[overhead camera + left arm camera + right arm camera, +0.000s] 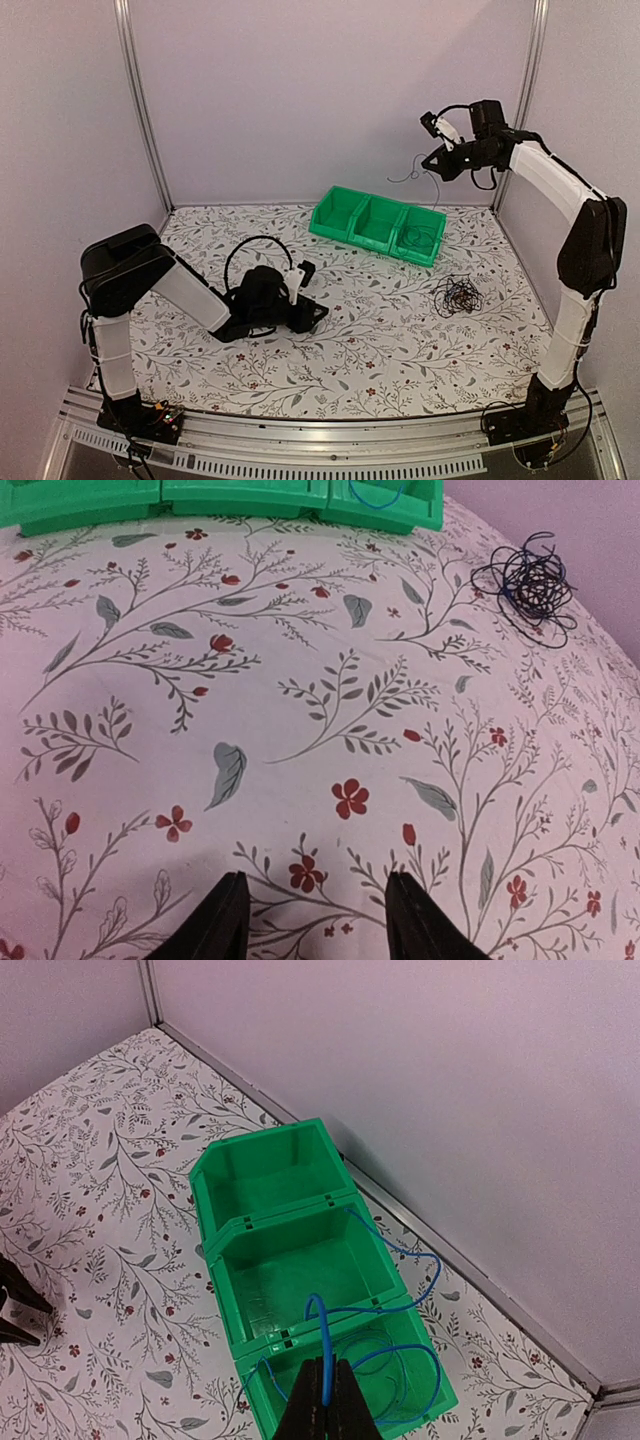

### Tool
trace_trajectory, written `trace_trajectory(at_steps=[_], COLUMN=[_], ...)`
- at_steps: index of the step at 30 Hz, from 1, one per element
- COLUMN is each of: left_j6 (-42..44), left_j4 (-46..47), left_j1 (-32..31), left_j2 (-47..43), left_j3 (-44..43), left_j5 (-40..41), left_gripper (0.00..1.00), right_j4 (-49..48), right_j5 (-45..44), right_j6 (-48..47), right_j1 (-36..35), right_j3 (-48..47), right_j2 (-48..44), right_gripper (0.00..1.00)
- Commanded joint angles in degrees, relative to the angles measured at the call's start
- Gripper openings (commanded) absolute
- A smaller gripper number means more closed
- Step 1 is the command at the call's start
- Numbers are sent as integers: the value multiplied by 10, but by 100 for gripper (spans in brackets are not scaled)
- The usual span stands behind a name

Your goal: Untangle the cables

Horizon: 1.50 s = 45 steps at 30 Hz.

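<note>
Blue cable [326,1345] over bin [262,1165]; possibly black tangle [457,295] beside

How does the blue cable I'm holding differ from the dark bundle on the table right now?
The blue cable is pinched in the right tool and trails into the end compartment of the green bin; the dark bundle lies free on the table, outside the bin. The blue cable hangs in wide open loops; the dark bundle is a tight snarl. Both are thin wire.

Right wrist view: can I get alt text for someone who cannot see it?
The fingers of the right gripper are shut on a thin blue cable, whose loops hang into the nearest end compartment of a green three-compartment bin and over the middle one. The bin sits on a floral-patterned table.
</note>
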State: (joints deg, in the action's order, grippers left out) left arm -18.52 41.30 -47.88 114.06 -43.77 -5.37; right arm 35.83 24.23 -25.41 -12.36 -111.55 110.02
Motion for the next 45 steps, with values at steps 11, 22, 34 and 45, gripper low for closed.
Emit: trace_trajectory(at_steps=[11,22,34,45], left_j6=[5,2,8,3], left_j4=[-16,-24,-52,-58], left_j1=[-5,-5,-5,-6], left_j2=[6,2,8,10], left_j3=[-22,-20,-38,-41], left_j5=[-6,-3,-5,-5], left_gripper=[46,46,46,46], right_j4=[-62,-60,-35,25], right_j5=[-26,-36,-46,-22], right_j6=[-15,-15,-17,-13], right_j1=[24,29,29,28], right_j3=[137,161,178,111], right_j2=[-63,-50,-41,21], right_gripper=[0,0,0,0])
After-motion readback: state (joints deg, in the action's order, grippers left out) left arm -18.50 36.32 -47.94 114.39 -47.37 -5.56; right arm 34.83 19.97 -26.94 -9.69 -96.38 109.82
